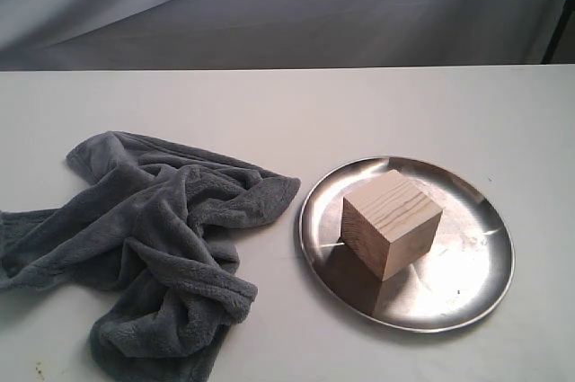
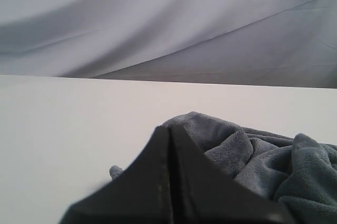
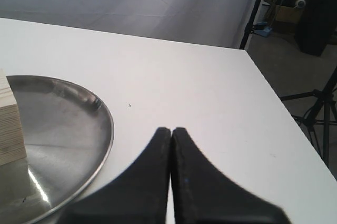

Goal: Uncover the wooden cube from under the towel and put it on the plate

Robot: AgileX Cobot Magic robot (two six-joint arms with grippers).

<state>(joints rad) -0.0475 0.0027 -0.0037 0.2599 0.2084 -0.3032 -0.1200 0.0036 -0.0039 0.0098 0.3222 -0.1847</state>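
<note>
The wooden cube (image 1: 392,223) stands uncovered on the shiny steel plate (image 1: 467,288) at the right of the table, set slightly left of the plate's middle. The dark blue-grey towel (image 1: 157,247) lies crumpled in a heap on the left, apart from the plate. Neither arm shows in the exterior view. In the left wrist view my left gripper (image 2: 169,129) is shut with nothing in it, and the towel (image 2: 274,163) lies just beyond it. My right gripper (image 3: 171,130) is shut and empty over bare table, beside the plate (image 3: 79,129). An edge of the cube (image 3: 9,124) shows there.
The white table (image 1: 287,112) ends at a grey cloth backdrop (image 1: 287,4) behind. In the right wrist view the table's side edge (image 3: 274,103) drops to a floor with dark stands (image 3: 321,113).
</note>
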